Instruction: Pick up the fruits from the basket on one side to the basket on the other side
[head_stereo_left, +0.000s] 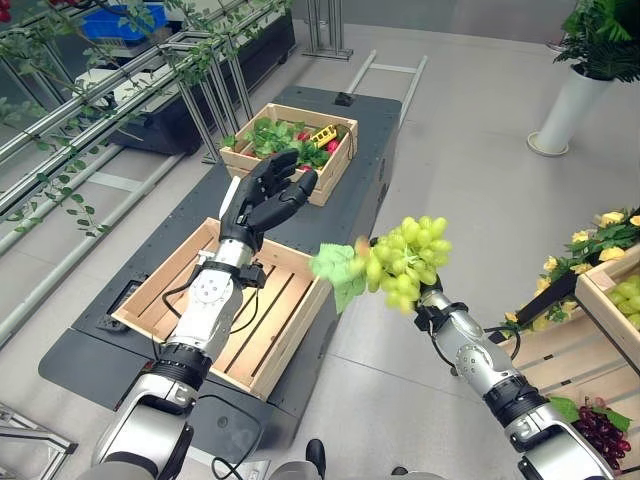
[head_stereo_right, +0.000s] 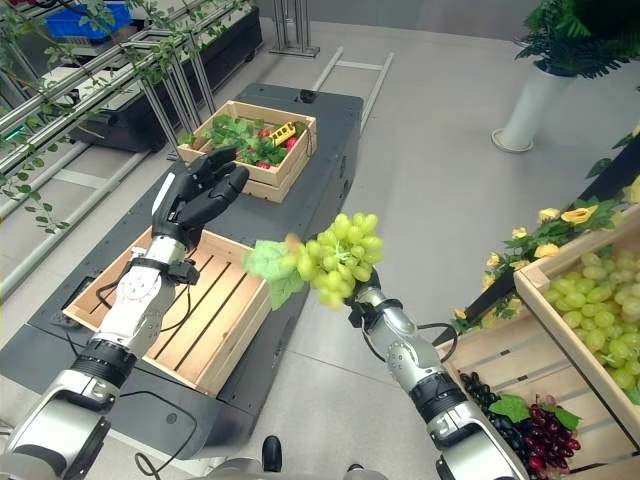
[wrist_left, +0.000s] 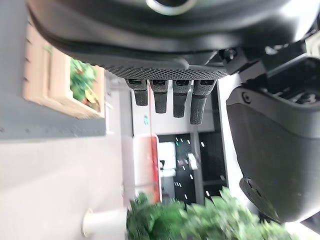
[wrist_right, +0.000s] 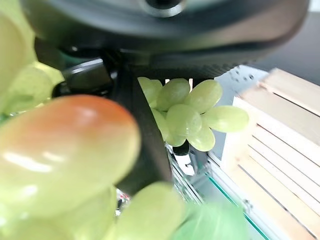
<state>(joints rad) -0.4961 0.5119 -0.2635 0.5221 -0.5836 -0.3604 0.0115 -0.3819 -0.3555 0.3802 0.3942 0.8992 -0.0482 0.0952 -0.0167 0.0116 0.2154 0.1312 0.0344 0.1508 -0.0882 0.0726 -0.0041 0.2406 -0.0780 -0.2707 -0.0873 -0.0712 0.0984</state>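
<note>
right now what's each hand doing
Left hand: open, holding nothing, raised over the empty wooden crate.
Right hand: shut on the green grape bunch.

- Two head cameras look steeply down from above, sharing the empty wooden crate, the dark platform and both arms.
- Left wrist camera peers past its fingers across the room.
- Right wrist camera sits close against green grapes.
</note>
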